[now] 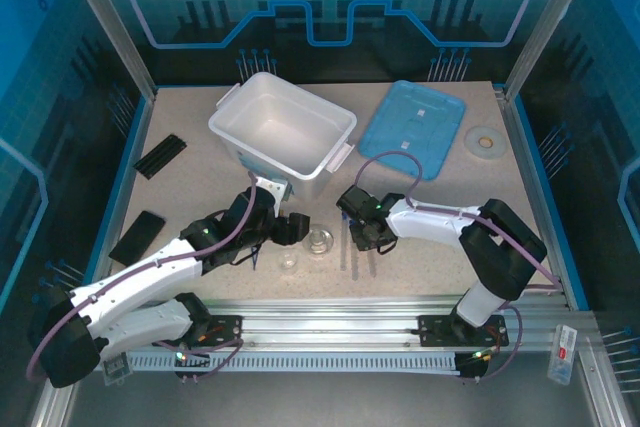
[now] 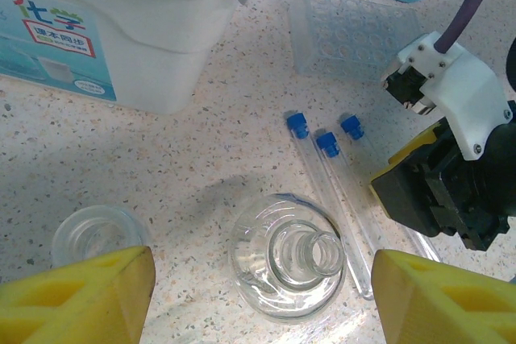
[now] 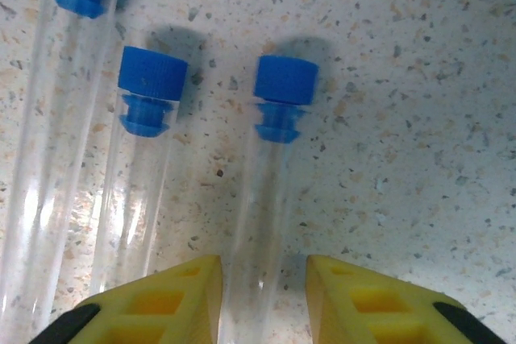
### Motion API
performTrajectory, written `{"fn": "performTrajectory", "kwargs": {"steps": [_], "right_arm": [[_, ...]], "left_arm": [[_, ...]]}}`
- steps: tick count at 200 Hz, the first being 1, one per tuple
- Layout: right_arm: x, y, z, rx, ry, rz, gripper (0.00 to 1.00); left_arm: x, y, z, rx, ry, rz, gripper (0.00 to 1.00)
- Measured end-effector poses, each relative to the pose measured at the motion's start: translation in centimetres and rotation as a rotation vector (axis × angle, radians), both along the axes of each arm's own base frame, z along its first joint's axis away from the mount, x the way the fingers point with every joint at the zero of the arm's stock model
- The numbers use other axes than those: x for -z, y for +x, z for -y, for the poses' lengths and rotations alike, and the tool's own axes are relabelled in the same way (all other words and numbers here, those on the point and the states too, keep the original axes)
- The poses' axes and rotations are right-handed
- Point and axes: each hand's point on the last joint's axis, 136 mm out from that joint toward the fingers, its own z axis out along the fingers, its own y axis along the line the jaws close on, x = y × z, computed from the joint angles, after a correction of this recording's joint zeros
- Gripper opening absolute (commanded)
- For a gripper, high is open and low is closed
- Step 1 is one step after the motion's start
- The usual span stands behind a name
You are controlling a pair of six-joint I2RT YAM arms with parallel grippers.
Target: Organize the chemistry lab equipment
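Observation:
A clear glass flask [image 2: 286,257] stands upright on the table, directly below my open left gripper [image 2: 262,292] and between its yellow fingers [image 2: 89,288]. A small glass beaker [image 2: 97,235] sits to its left. Three blue-capped tubes [image 2: 326,143] lie side by side to the flask's right. My right gripper [image 3: 262,296] is low over them, open, with its fingers [image 3: 173,296] either side of the rightmost tube [image 3: 270,175]. The clear tube rack [image 2: 355,34] lies beyond the tubes. From above, the flask [image 1: 320,241] sits between both grippers, and the beaker in front of the left one. The tweezers are hidden.
A white bin [image 1: 283,127] stands at the back centre, close behind the left gripper [image 1: 290,230]. A blue lid [image 1: 412,127] and a round disc [image 1: 483,139] lie at the back right. Black ridged strips [image 1: 160,155] lie on the left.

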Motion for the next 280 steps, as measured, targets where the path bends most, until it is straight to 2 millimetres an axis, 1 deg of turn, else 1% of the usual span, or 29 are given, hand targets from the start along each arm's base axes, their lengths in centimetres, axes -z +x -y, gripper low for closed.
{"fn": "performTrajectory", "kwargs": {"steps": [21, 48, 90, 110, 131, 166, 185, 212, 233, 263, 280], "right_arm": [[0.5, 0.0, 0.1, 0.008, -0.002, -0.013, 0.32], [0.6, 0.0, -0.2, 0.008, 0.013, -0.023, 0.3], [0.6, 0.1, -0.3, 0.026, 0.039, -0.039, 0.2], [0.6, 0.1, -0.3, 0.026, 0.042, -0.04, 0.17], [0.4, 0.1, -0.2, 0.033, 0.051, -0.042, 0.07], [-0.2, 0.1, 0.1, 0.041, 0.069, -0.035, 0.04], [-1.6, 0.3, 0.3, 0.046, 0.092, -0.01, 0.04], [-4.7, 0.5, 0.5, 0.054, 0.15, 0.051, 0.04], [-7.0, 0.9, 1.4, 0.081, 0.191, 0.097, 0.04], [-10.8, 2.1, 2.9, 0.143, 0.273, 0.2, 0.04], [-13.3, 2.5, 3.0, 0.152, 0.337, 0.282, 0.04]], "left_arm": [[-0.1, 0.1, 0.2, 0.003, -0.002, -0.002, 0.73], [-0.3, 0.0, 0.5, 0.012, -0.005, -0.002, 0.73], [-0.4, -0.1, 1.1, 0.029, -0.005, -0.003, 0.73], [-0.2, -0.3, 1.3, 0.038, -0.001, -0.007, 0.73], [-0.1, -0.4, 1.6, 0.046, -0.001, -0.008, 0.75], [-0.5, -0.5, 2.2, 0.064, -0.023, -0.002, 0.75], [-0.7, -0.6, 2.6, 0.077, -0.039, -0.002, 0.76], [-1.3, -0.7, 3.2, 0.099, -0.07, 0.001, 0.77], [-1.9, -0.7, 3.8, 0.116, -0.103, 0.005, 0.77], [-2.5, -0.8, 5.2, 0.144, -0.17, -0.016, 0.76], [-2.7, -0.7, 6.2, 0.16, -0.212, -0.036, 0.76]]}}
